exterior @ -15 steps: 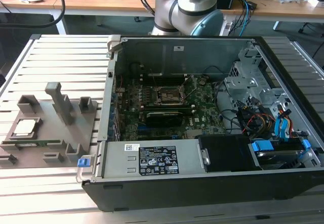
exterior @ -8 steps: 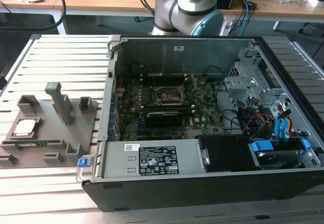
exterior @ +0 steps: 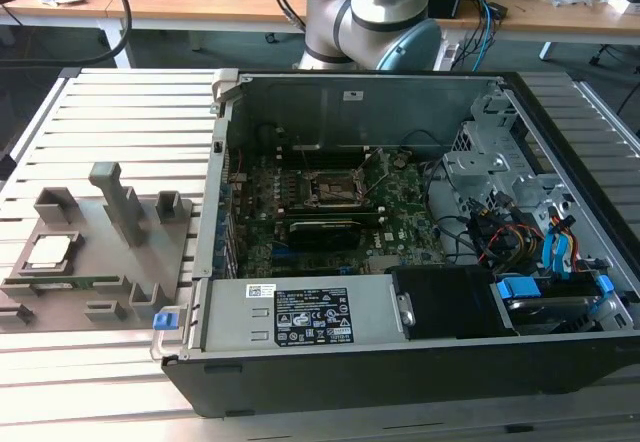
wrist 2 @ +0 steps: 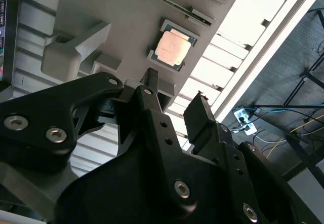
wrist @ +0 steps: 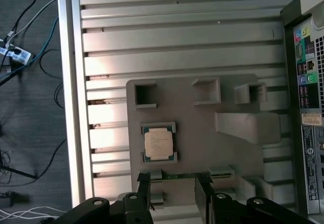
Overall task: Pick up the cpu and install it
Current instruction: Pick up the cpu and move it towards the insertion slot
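Note:
The cpu is a small silvery square chip lying flat in its seat on the grey plastic tray, at the exterior view's left. In both wrist views it shows from above, cpu and cpu, with my gripper hanging well above the tray, a little off to one side of the chip. My black fingers stand apart, open, with nothing between them. The dark metal-framed socket sits on the motherboard inside the open computer case.
The tray carries upright posts and slot blocks around the chip. Tray and case rest on a ribbed aluminium table. Drive cages and cable bundles crowd the case at the exterior view's right. The arm's base stands behind the case.

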Controlling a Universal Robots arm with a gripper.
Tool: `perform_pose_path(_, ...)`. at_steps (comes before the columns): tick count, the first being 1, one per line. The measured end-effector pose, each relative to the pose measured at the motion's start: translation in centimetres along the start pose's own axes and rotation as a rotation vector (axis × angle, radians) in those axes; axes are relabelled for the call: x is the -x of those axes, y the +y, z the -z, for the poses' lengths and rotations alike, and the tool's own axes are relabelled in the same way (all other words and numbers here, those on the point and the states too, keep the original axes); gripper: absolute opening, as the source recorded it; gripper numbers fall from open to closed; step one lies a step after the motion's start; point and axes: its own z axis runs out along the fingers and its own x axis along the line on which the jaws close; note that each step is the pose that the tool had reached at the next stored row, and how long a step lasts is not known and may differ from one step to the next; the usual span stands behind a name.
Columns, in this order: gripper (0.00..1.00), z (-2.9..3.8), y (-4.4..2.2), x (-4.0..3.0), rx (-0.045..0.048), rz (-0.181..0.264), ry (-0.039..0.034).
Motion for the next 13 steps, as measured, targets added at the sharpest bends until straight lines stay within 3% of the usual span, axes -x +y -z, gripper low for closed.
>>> perform_pose_path(13, 0.48, -0.59, -0.01, -0.02, 0.0, 0.0, -0.0001)
